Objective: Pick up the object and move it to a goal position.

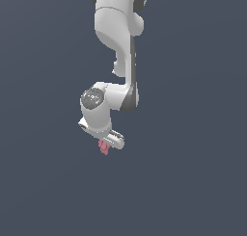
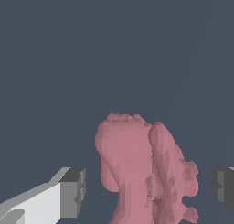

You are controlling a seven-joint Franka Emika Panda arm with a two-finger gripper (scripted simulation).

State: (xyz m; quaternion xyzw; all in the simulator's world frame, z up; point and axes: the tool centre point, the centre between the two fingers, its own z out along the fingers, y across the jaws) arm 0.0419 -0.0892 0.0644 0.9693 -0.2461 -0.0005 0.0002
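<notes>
the end effector (image 2: 146, 186) stands released, pads either side of the object (image 2: 141, 168) with gaps showing (no contact). the object pokes out at its 6 o'clock; closing off-centre on those ridged lobes could squirt it free.

White robot arm (image 1: 116, 61) reaching down, gripper (image 1: 107, 144) directly over small pink-red object (image 1: 103, 147), plain dark grey ground (image 1: 193, 182)

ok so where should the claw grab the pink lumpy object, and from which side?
Across the pink lumpy object, at its broad smooth lobe rather than the thin ridged lobes beside it, which look likelier to slip. Come straight from above, as the claw is now: the wrist view shows a finger on either side with gaps, so the jaws are open and already straddle it. Closing there should work.
</notes>
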